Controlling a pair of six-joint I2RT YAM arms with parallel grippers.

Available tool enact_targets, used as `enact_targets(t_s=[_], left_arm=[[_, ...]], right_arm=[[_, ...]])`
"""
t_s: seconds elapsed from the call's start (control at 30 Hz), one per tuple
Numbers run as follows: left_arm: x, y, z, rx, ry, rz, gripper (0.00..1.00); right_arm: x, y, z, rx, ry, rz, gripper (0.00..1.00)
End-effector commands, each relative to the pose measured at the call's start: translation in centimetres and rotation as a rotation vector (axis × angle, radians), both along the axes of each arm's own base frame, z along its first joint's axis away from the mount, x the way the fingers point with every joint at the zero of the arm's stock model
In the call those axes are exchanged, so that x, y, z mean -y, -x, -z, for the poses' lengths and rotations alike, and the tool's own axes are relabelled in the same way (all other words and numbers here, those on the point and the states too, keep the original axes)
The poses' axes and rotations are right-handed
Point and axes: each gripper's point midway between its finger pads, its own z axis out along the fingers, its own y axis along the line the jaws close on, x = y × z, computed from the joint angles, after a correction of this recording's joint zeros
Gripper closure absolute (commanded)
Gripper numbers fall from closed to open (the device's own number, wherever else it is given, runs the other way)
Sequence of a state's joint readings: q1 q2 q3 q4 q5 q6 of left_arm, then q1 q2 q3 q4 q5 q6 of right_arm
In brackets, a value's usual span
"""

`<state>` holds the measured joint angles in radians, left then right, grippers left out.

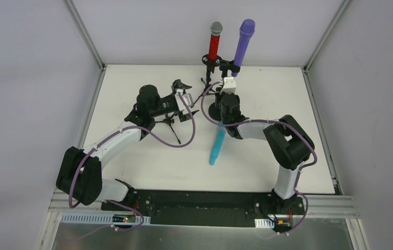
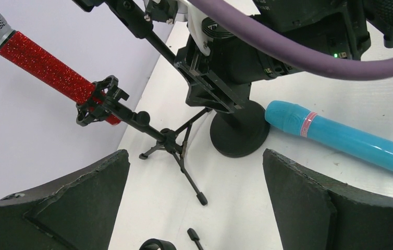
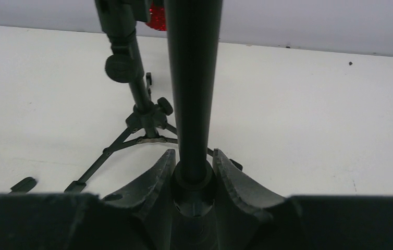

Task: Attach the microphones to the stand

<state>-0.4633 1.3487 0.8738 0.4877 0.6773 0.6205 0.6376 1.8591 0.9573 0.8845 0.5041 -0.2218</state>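
Clamps right gripper (image 3: 193, 162) on smooth black stand pole (image 3: 193, 78); holds left gripper (image 2: 194, 156) spread wide; shows glossy cyan microphone (image 1: 217, 146) flat on table (image 1: 132, 161), head toward round base (image 2: 238, 134); glittery red microphone (image 1: 215, 44), purple microphone (image 1: 243, 44) clipped, heads up

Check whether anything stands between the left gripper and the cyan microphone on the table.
Nothing squarely between. The cyan microphone lies flat with its body bare, to one side of the open left gripper. Its head end is crowded: the round stand base right beside it, the right arm above.
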Motion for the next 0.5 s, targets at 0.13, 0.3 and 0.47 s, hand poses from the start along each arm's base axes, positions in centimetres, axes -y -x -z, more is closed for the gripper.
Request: enact_targets(t_s=[0.13,0.3,0.47], left_arm=[[0.4,0.6,-2.0,0.048,0.027,0.041,0.01],[0.4,0.5,-2.0,0.048,0.027,0.039,0.01],[0.4,0.5,-2.0,0.048,0.027,0.04,0.01]], right_arm=[[4.6,-1.7,-4.5,0.122,-0.057,0.132,1.0],[7.6,-1.7,-3.6,0.104,-0.044,0.202,1.0],[10.3,-1.4,-3.0,0.085,-0.028,0.265,1.0]])
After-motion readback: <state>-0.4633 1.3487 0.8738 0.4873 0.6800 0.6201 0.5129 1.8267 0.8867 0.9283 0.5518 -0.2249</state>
